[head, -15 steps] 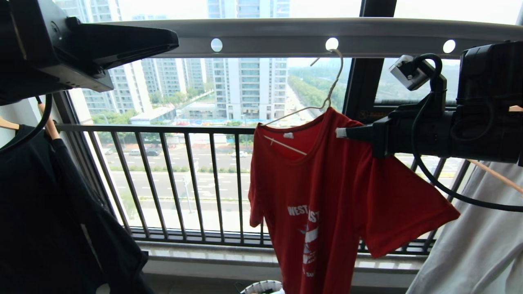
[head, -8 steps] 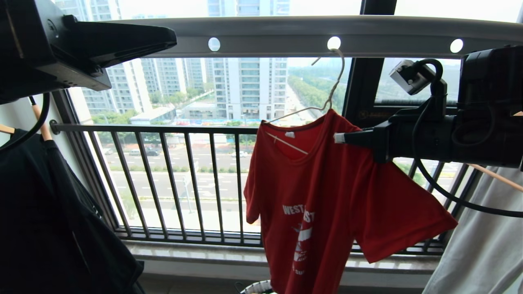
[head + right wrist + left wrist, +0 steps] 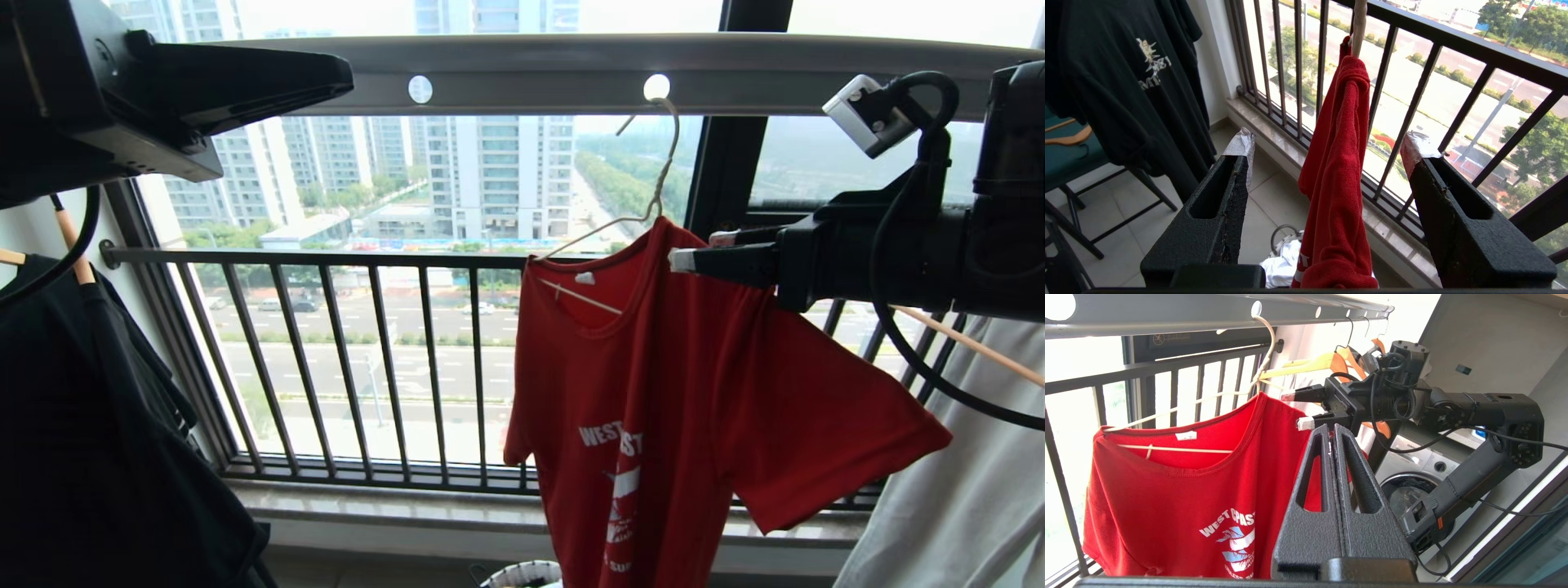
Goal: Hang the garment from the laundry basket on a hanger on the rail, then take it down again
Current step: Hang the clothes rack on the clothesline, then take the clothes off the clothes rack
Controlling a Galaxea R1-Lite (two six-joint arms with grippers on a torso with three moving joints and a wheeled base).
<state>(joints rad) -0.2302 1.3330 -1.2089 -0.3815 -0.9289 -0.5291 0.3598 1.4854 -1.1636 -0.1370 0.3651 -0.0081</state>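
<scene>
Shirt: the red T-shirt (image 3: 653, 408) hangs in the middle right of the head view. Its long way runs up and down, neck on top, bottom edge low and cut off by the frame. The white "WEST COAST" words face the camera.
Shirt tilt: it sits crooked. The shoulder near the right arm is high and the sleeve on that side sticks out to the lower right. The other sleeve hangs straight down.
Hanger: the thin white wire hanger (image 3: 606, 224) is inside the neck. Its long bar slants, lower on the right. Its hook goes up, into a round hole.
Rail: the grey rail (image 3: 531, 73) runs flat across the top of the head view, left to right.
Right gripper: the right gripper (image 3: 698, 251) comes in from the right edge, level, pointing left at the shirt's high shoulder. Its fingers are wide apart. In the right wrist view the red cloth hangs in the gap between them and touches neither finger.
Left gripper: the left gripper (image 3: 347, 77) is in the upper left, just in front of the rail, pointing right. Its fingers are pressed together with nothing in them.
Basket: the laundry basket (image 3: 522, 573) peeks in at the bottom edge, under the shirt. Only its white rim shows.
Other clothes: a black T-shirt (image 3: 90, 425) hangs at the left and a pale garment (image 3: 971, 482) at the right.
</scene>
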